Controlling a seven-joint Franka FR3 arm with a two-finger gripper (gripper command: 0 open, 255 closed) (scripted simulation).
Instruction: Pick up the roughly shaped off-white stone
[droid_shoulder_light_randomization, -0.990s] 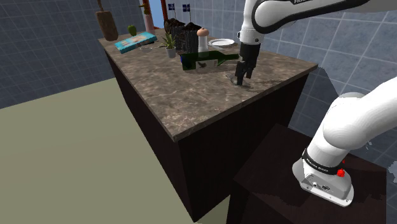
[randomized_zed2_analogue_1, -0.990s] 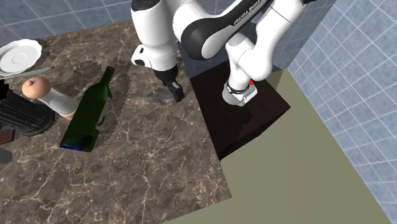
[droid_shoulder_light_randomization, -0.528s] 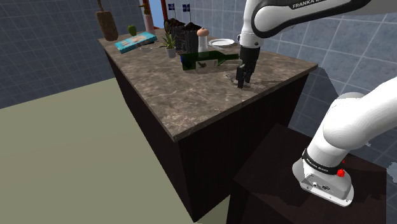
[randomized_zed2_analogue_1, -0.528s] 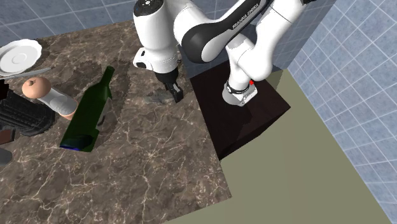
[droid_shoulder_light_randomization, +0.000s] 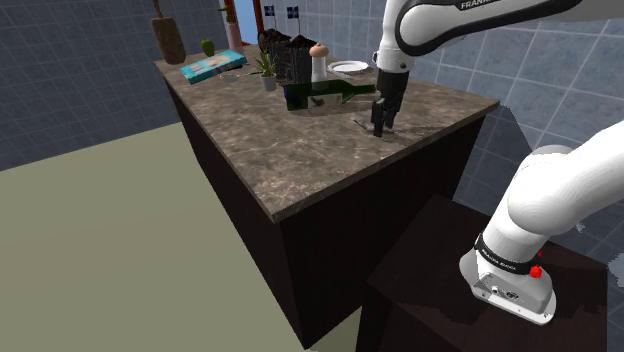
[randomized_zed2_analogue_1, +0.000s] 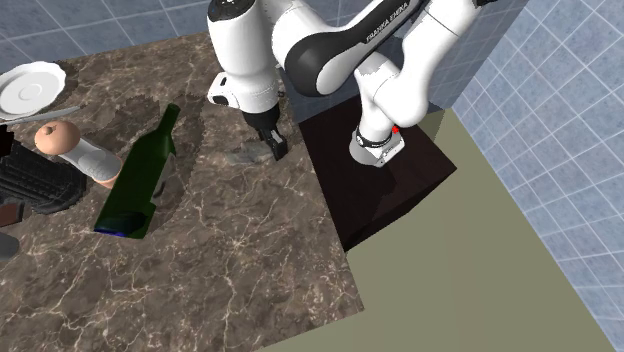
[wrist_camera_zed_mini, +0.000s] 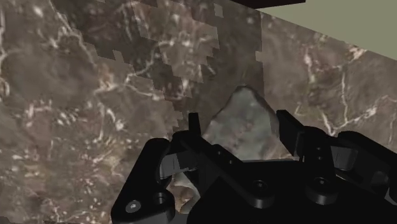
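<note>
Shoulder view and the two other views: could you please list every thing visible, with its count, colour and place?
Counter: one, brown marbled, beside the stand.
Stone: one, pale grey, on the counter at the end effector.
Bottle: one, dark green, lying on the counter.
Plate: one, white, by the tiled wall.
Mill: one, white with tan knob, beside the bottle.
Plant: one, green, potted, behind the bottle.
Book: one, blue, far end of the counter.
Stand: one, dark box, under the arm.
Arm: one, white, reaching over the counter.
End effector: one, black, low over the counter.
</note>
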